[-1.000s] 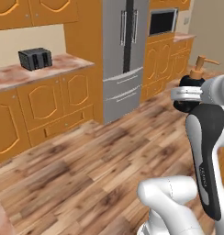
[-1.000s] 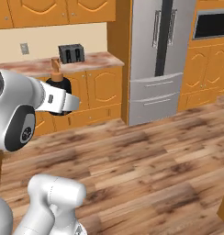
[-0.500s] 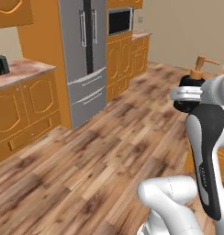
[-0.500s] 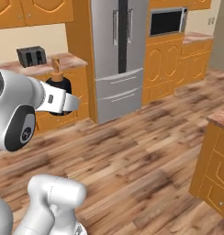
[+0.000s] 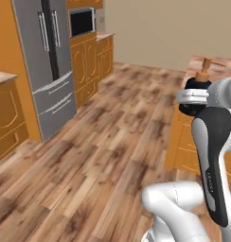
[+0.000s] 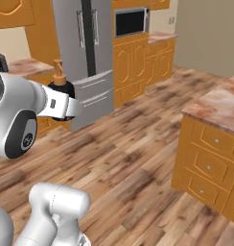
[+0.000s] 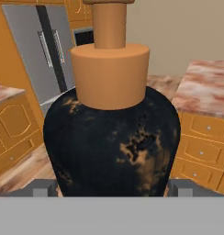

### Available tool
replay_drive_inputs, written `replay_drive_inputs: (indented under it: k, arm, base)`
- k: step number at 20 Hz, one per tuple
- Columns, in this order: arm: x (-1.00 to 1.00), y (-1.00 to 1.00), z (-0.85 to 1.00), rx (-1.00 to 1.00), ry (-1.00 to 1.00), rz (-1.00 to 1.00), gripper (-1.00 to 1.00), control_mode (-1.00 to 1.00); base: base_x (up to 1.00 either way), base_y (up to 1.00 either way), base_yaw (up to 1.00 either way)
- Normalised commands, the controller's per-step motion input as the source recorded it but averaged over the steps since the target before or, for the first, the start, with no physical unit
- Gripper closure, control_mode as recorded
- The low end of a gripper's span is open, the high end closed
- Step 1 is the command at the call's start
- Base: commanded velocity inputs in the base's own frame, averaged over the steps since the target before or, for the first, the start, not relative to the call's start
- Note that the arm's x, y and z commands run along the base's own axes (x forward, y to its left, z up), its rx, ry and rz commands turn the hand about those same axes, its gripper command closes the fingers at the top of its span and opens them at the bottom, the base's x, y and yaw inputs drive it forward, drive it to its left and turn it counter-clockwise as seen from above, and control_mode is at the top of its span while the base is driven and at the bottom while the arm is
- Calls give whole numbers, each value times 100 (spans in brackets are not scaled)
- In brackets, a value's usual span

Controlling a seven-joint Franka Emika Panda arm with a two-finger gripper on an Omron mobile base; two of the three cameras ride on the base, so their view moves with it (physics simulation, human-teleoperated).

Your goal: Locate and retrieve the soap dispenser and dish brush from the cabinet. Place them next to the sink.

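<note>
Soap dispenser (image 7: 111, 133) sat upright between fingers (image 7: 182, 187), black body clamped at widest part, copper pump top above them. Fingers spread wide because bottle fat; grip low on body, likely to keep it steady in transit. Bottle carried high off wood floor (image 5: 103, 156), near wrist. Fridge (image 6: 85, 57) well beyond fingers; island counter (image 6: 219, 105) off to side. Sink not visible; placing not yet done.

Wide bare wooden floor (image 5: 103, 156) ahead, open for passage between the steel fridge (image 5: 44, 66) on the left and the marble-topped island (image 6: 216, 144) on the right. Blocked close in front by the soap dispenser (image 7: 111, 133), seated between the gripper (image 7: 111, 186) fingers.
</note>
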Motion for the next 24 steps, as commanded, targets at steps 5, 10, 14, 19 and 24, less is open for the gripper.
replay_drive_inputs:
  k: [5, 10, 14, 19, 24]
  arm:
    - [0, 0, 0, 0, 0, 0, 100, 100]
    - [0, 0, 0, 0, 0, 0, 100, 100]
    - [0, 0, 0, 0, 0, 0, 100, 100]
    - [0, 0, 0, 0, 0, 0, 100, 100]
    - [0, 0, 0, 0, 0, 0, 100, 100]
  base:
    - [17, -29, -34]
    - [5, -20, -37]
    - [6, -15, -37]
    - [44, -28, -24]
    - [72, -67, -2]
